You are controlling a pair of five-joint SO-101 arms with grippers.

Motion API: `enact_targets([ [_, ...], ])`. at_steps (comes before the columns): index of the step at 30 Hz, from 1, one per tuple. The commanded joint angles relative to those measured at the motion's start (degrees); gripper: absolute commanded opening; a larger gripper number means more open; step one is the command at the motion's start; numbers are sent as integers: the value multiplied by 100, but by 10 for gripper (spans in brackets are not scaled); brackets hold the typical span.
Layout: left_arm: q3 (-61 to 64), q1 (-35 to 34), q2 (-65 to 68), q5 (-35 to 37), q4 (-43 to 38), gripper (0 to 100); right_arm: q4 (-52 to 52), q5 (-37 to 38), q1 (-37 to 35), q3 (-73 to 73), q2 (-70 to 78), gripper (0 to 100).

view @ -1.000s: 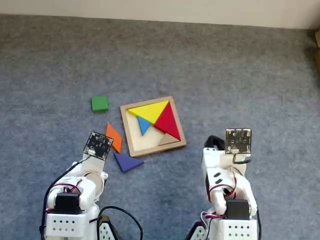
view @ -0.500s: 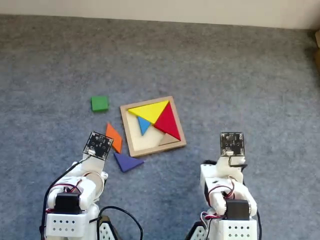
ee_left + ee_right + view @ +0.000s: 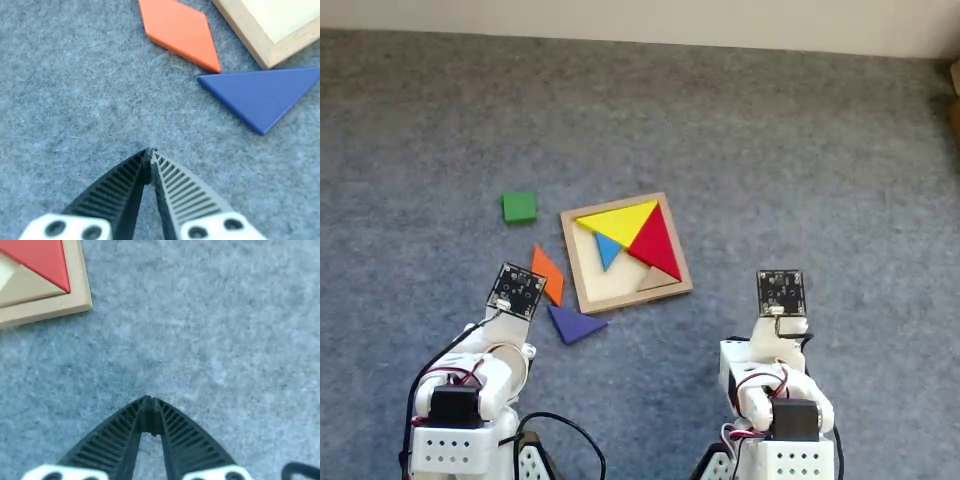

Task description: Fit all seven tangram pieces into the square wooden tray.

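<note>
The square wooden tray (image 3: 582, 286) lies mid-table and holds a yellow triangle (image 3: 618, 221), a red triangle (image 3: 656, 243), a small light-blue triangle (image 3: 608, 250) and a tan triangle (image 3: 657, 280). Outside it, to the left, lie a green square (image 3: 519, 207), an orange parallelogram (image 3: 548, 274) and a dark blue triangle (image 3: 575, 323). My left gripper (image 3: 150, 151) is shut and empty over bare carpet, just short of the blue triangle (image 3: 265, 95) and the orange parallelogram (image 3: 177, 30). My right gripper (image 3: 148, 399) is shut and empty, near the tray's corner (image 3: 80, 295).
Grey carpet covers the whole table. Both arm bases stand at the near edge, with cables between them. A pale wall strip runs along the far edge. Open carpet spreads to the right of the tray and beyond it.
The right arm has drawn back toward its base, and a little to the left. The left arm and all pieces have stayed put.
</note>
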Motion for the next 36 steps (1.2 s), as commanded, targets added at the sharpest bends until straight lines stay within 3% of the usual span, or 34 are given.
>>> enact_targets([
  [1,110,-57,-154,-53,35,8,48,35,31,822,-84,16],
  [22,110,-48,-154,-44,35,8,57,18,31,822,-84,12],
  [27,110,-48,-154,-35,35,8,-4,-862,48,822,-84,12],
  [36,-198,-189,-163,-53,44,11,4,-897,48,822,-84,12],
])
